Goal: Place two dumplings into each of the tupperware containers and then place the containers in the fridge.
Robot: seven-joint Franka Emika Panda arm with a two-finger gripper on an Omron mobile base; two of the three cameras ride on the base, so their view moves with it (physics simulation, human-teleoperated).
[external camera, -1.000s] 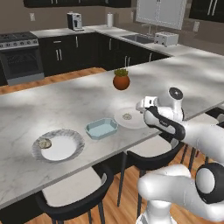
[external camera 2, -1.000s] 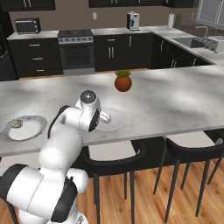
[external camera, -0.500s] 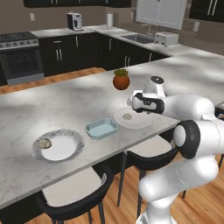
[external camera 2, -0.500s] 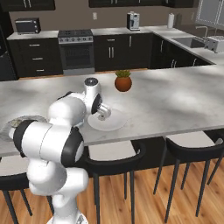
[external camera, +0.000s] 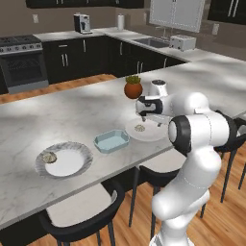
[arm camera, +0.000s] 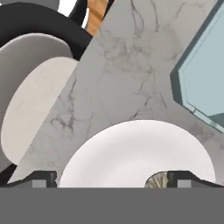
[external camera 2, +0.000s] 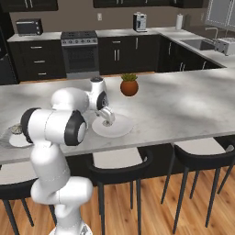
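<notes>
My gripper [external camera: 143, 116] hangs open just above a white plate [external camera: 153, 134] near the counter's front edge. One dumpling [external camera: 140, 128] lies on that plate, close to my right fingertip [arm camera: 188, 178] in the hand view, where the dumpling [arm camera: 156, 180] peeks up at the bottom. The gripper [arm camera: 114, 179] holds nothing. A light-blue tupperware container [external camera: 111, 141] sits open and empty left of the plate, and shows again [arm camera: 205, 78] in the hand view. Another dumpling [external camera: 48, 157] rests on a second plate [external camera: 72, 163] further left. The fridge is barely in view.
A potted plant [external camera: 133, 88] stands behind the near plate [external camera 2: 119, 131]. Black stools [external camera: 79, 211] line the counter's front edge. A stove [external camera 2: 80, 50], a microwave [external camera 2: 28, 26] and a sink counter run along the back wall.
The arm has folded in and swung the hand leftward, from right of the near plate to over it. The jaws stay open. Plates, container and dumplings have not moved.
</notes>
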